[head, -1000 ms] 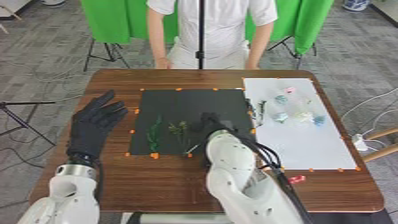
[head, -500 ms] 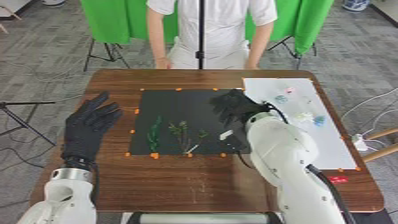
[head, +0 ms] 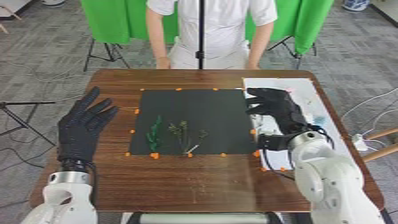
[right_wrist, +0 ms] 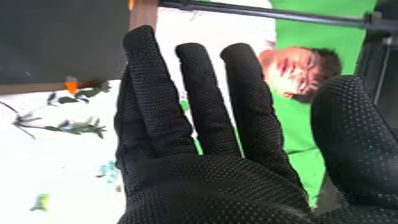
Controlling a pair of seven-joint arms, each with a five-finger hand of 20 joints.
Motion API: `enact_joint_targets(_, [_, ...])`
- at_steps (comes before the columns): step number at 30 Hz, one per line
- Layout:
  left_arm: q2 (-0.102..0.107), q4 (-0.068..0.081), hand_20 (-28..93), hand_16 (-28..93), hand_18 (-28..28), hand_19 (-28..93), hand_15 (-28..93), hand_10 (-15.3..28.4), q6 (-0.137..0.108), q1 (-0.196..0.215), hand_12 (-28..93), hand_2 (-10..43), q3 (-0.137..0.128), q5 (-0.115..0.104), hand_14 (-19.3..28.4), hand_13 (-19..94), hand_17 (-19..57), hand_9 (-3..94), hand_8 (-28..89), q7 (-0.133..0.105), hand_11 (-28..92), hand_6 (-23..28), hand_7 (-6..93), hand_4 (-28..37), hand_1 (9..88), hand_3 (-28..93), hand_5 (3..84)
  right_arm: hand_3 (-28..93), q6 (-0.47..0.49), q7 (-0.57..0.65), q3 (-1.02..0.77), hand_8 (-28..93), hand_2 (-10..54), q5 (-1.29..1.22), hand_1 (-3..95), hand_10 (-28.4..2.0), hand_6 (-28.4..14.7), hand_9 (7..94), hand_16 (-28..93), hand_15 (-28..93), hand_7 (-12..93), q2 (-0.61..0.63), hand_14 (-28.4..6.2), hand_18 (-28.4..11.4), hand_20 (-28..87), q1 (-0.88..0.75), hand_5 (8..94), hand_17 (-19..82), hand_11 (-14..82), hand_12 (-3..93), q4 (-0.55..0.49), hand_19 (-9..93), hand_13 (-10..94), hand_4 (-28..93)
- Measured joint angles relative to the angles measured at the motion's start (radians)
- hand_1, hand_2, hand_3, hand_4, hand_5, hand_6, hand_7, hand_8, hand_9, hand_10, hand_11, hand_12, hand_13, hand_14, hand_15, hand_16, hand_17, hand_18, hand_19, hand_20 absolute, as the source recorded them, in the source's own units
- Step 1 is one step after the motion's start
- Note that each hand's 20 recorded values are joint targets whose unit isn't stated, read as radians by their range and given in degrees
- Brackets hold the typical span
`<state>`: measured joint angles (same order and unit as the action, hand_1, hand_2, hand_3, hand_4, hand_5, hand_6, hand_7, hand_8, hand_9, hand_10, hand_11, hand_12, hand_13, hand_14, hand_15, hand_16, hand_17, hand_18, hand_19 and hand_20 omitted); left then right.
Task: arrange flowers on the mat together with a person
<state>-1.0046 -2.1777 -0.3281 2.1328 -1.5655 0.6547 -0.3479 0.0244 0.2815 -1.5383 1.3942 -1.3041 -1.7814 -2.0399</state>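
My right hand (head: 277, 107) is over the left part of the white sheet (head: 306, 86), fingers straight and pointing left, toward the mat. Seen from the right wrist, the same hand (right_wrist: 222, 185) is open, holding nothing; beside it a leafy stem (right_wrist: 67, 127) and a pale blue flower (right_wrist: 108, 172) lie on the sheet. On the black mat (head: 182, 105) lie a long green sprig (head: 154, 134) at the left and thin budded stems (head: 182, 135) in the middle. A blue flower (head: 319, 120) shows partly past my right hand. My left hand (head: 82, 125) stays open left of the mat.
Orange tape pieces (head: 155, 156) mark the mat's border on the wooden table (head: 160, 185). A dark vertical pole (head: 201, 40) rises beyond the table's far edge.
My right hand has moved right, off the mat and over the white sheet, uncovering the mat's right part and covering some flowers. The left hand has shifted slightly left.
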Motion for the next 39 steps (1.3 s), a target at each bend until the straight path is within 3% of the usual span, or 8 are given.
enact_joint_targets(8, [-0.001,0.009,-5,-10,24.6,63,52,19.9,0.007,-0.001,10,10.9,0.005,0.003,27.3,28,-6.9,35.2,-9,0.001,23,7.3,10.4,-28.3,19.4,77,33.8,87,-0.040,-0.188,-0.013,-14,12.4,-0.164,14.2,-18.6,-1.4,54.7,11,33,13,0.025,-21.8,-21.2,15,-0.044,51.0,10,11.5,10.9,0.050,55,48,-28])
enact_joint_targets(22, [-0.004,0.011,-3,-10,24.5,63,53,20.3,0.014,0.007,10,10.6,0.003,0.011,27.2,28,-6.8,35.8,-9,0.015,24,7.8,10.3,-28.3,20.1,77,34.6,88,-0.095,-0.200,-0.060,-14,12.1,-0.165,13.1,-18.6,-1.1,55.2,12,33,14,0.030,-21.6,-21.2,18,-0.099,50.8,10,11.6,11.1,0.050,53,47,-28])
enact_joint_targets(27, [-0.012,0.011,-2,-10,24.4,63,53,20.5,0.015,0.008,9,10.6,0.000,0.016,27.2,28,-6.8,36.1,-9,0.028,24,7.9,10.3,-28.3,20.1,77,34.7,88,-0.066,-0.190,-0.101,-14,11.9,-0.166,13.2,-18.6,-1.0,55.5,12,34,13,0.022,-21.7,-21.7,19,-0.107,50.8,10,11.6,11.1,0.050,55,48,-28])
enact_joint_targets(33, [-0.015,0.010,-2,-11,24.4,63,53,20.6,0.015,0.011,9,10.3,-0.001,0.017,27.2,28,-6.7,36.3,-9,0.031,24,8.0,10.3,-28.3,20.2,78,34.9,88,0.063,-0.144,-0.177,-14,11.8,-0.183,13.3,-18.6,-1.0,55.7,12,34,13,-0.004,-21.6,-21.7,19,-0.118,51.0,10,11.5,11.0,0.050,55,48,-28])
enact_joint_targets(39, [-0.015,0.010,-2,-11,24.4,63,53,20.6,0.015,0.011,9,10.2,-0.001,0.017,27.2,28,-6.7,36.3,-9,0.032,24,8.0,10.3,-28.3,20.4,78,34.9,88,0.036,-0.145,-0.166,-14,11.6,-0.185,13.5,-18.6,-1.0,55.8,12,33,13,-0.003,-21.7,-21.5,19,-0.123,51.0,10,11.5,11.0,0.050,54,48,-28])
